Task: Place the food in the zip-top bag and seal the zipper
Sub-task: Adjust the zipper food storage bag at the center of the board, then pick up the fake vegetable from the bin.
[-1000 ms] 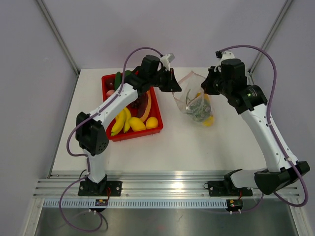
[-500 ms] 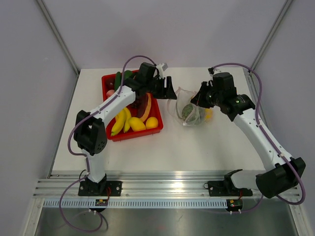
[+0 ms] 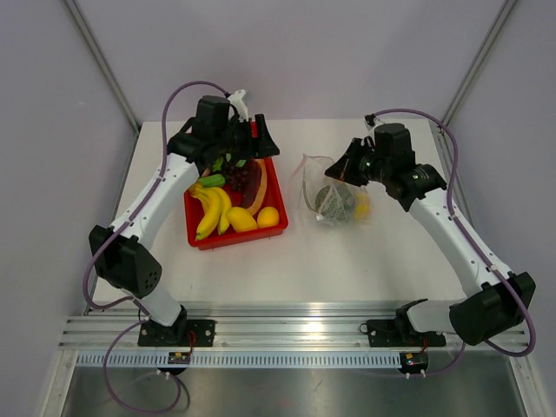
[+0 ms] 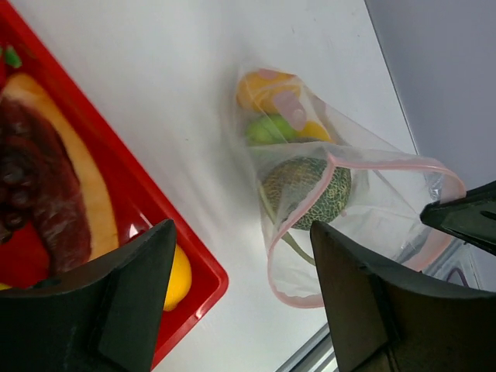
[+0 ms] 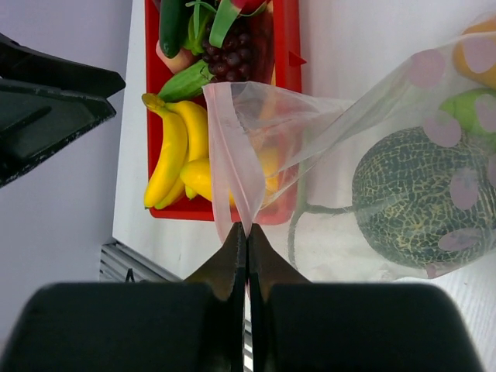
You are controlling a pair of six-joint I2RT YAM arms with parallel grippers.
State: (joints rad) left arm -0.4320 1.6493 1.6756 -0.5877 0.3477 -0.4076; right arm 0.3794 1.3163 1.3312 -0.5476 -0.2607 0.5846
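Observation:
The zip-top bag lies on the table right of the red tray, mouth gaping. Inside it are a netted melon, an orange piece and a green piece. Its pink zipper curves around the open mouth. My right gripper is shut on the zipper edge, holding that side up. My left gripper hovers open over the tray's far end, its fingers holding nothing. More food stays in the tray: bananas, a lemon, grapes.
The red tray sits at the table's left half, its right rim close to the bag. Metal rails run along the near table edge. Grey walls close in the sides and back.
My left gripper opened, let go of the bag's mouth and swung left over the tray. The bag sank onto the table; my right gripper lowered, still pinching the edge.

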